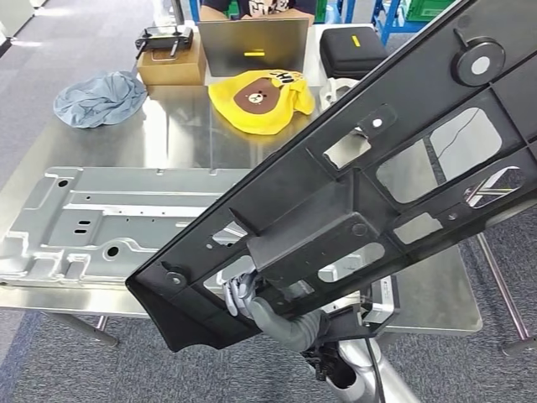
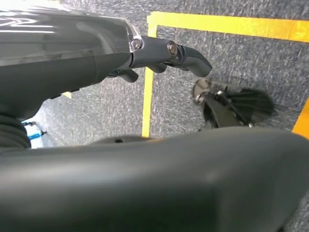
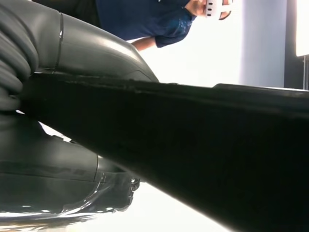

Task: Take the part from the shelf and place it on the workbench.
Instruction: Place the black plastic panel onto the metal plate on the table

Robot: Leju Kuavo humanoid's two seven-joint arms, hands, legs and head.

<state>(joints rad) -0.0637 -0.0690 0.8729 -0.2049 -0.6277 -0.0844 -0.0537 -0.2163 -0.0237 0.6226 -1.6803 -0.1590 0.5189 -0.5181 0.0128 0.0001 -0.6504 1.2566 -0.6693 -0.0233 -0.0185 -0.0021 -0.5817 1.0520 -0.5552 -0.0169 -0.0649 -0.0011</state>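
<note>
A long black plastic part [image 1: 355, 193] with several cut-outs hangs tilted over the steel workbench [image 1: 177, 134], its low end at the near edge and its high end rising to the right. My right hand [image 1: 239, 294] grips it from below near the low end. In the right wrist view the part's dark edge [image 3: 200, 135] runs between the thumb and the fingers of that hand [image 3: 73, 164]. My left hand [image 2: 109, 58] hangs over the floor with its fingers [image 2: 171, 50] stretched out and nothing in them.
A pressed silver metal panel [image 1: 107, 222] lies on the bench's left half, partly under the part. Behind it are a grey cloth [image 1: 100, 98], a yellow bear cushion [image 1: 261, 101], a cardboard box [image 1: 171, 67], a laptop [image 1: 257, 46] and a black case [image 1: 351, 50]. A person [image 1: 253, 8] sits at the far side.
</note>
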